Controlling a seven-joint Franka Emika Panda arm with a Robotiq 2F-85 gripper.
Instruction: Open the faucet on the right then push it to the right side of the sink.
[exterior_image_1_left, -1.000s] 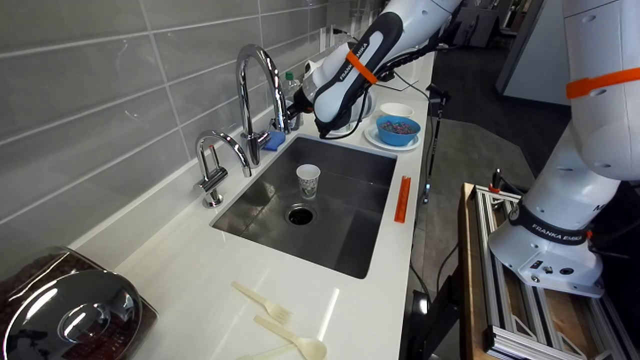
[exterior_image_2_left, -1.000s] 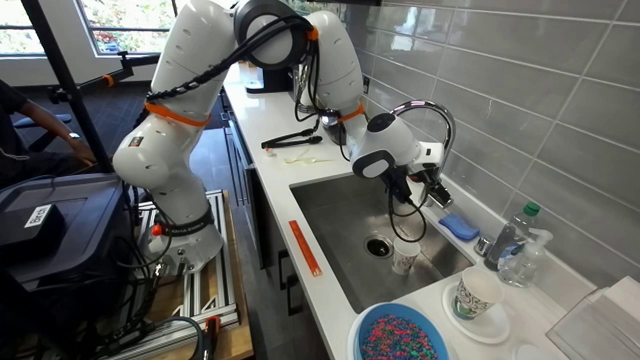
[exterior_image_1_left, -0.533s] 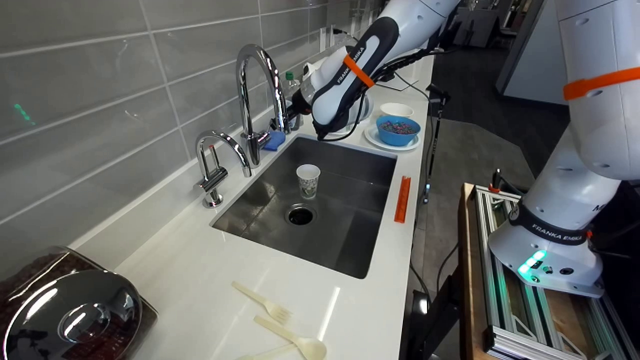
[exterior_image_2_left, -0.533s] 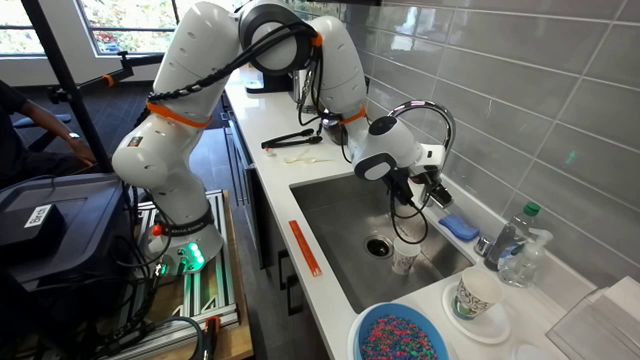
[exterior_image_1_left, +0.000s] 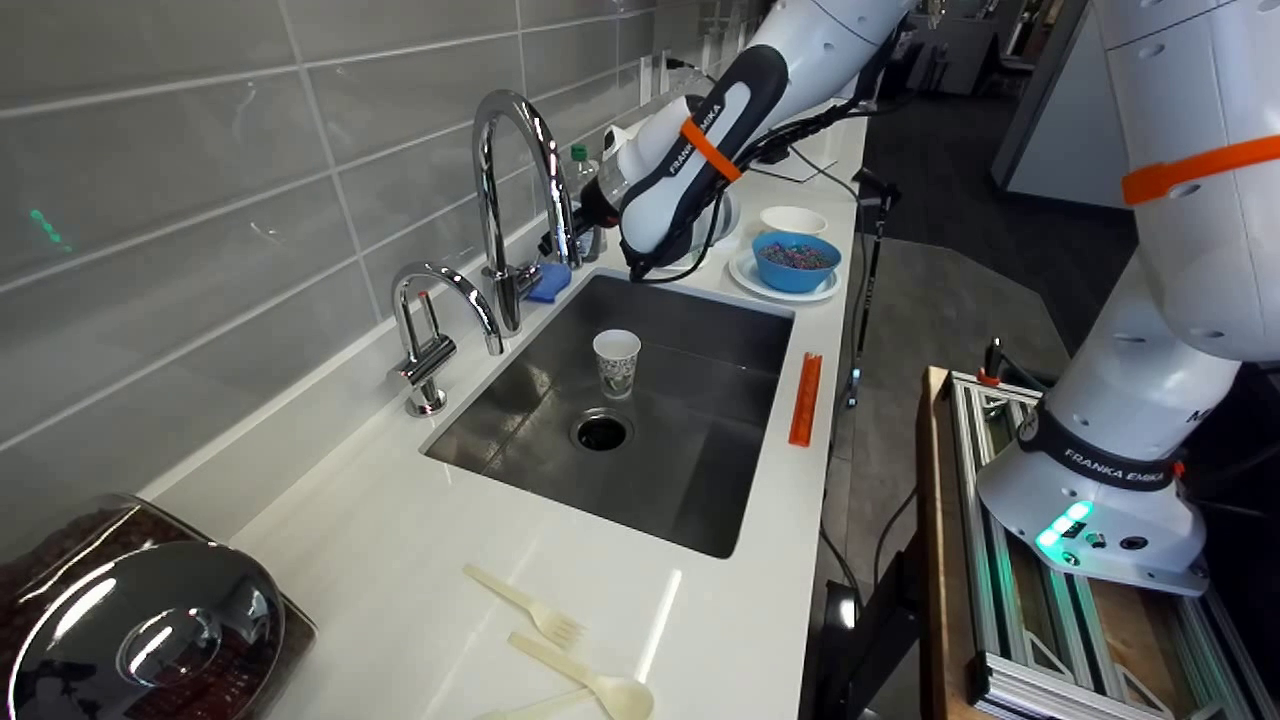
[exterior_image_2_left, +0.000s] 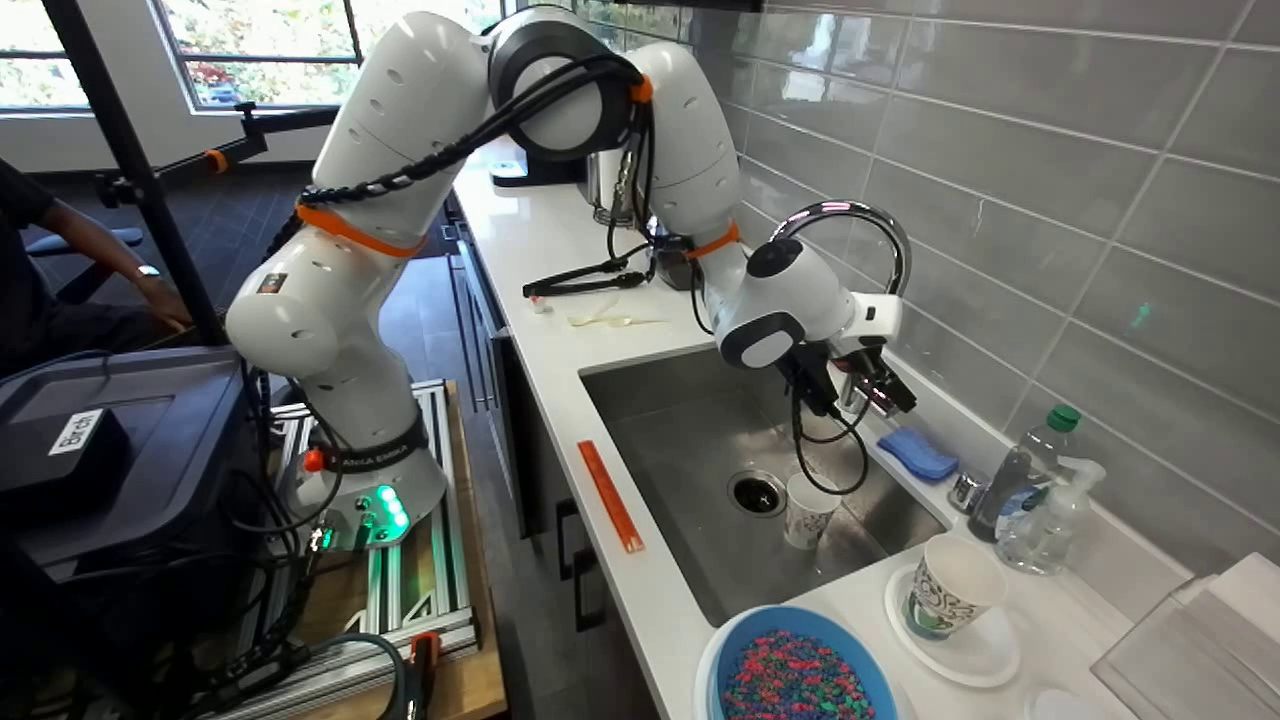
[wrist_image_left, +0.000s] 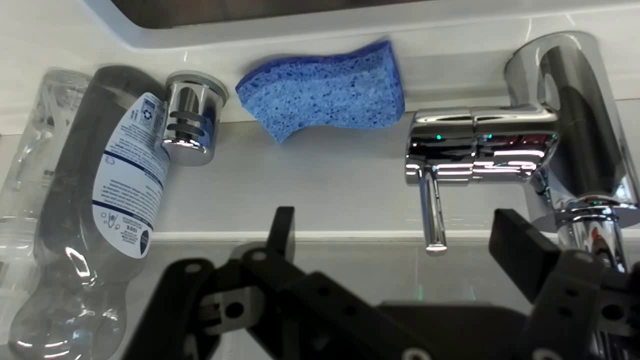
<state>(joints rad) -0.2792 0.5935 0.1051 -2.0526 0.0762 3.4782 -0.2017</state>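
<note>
A: Where do you see the tall faucet (exterior_image_1_left: 490, 215)?

B: On the worktop (exterior_image_1_left: 400, 560), between the tiled wall (exterior_image_1_left: 170, 200) and the edge of the sink (exterior_image_1_left: 690, 460). Its chrome spout (exterior_image_1_left: 551, 170) arches up, then points down.

A: And the gripper (wrist_image_left: 400, 240)?

B: Just beside that faucet. In the wrist view its fingers (wrist_image_left: 283, 232) are spread well apart, and the faucet's slim lever (wrist_image_left: 433, 212) shows in the gap, closer to the finger on the faucet's side.

A: Does either finger touch the lever?

B: There is space to each side of it in that view, but I can't tell how they stand in depth.

A: What else lies close by?

B: A blue sponge (wrist_image_left: 325, 92), on the worktop between the faucet and a short chrome cylinder (wrist_image_left: 192, 120). Just past the cylinder is a clear bottle (wrist_image_left: 100, 175) with a white label.

A: And the lower faucet (exterior_image_1_left: 430, 355)?

B: Along the same wall, near the tall one and farther from the gripper.

A: Inside the sink?

B: A paper cup (exterior_image_1_left: 617, 365), upright, just beside the drain (exterior_image_1_left: 603, 432).

A: Anything along the opposite edge?

B: An orange strip (exterior_image_1_left: 805, 398) on the worktop. Past one end of the sink, a blue bowl (exterior_image_1_left: 795, 278) of small coloured pieces sits on a white plate (exterior_image_1_left: 742, 272); the bowl shows in both exterior views.
</note>
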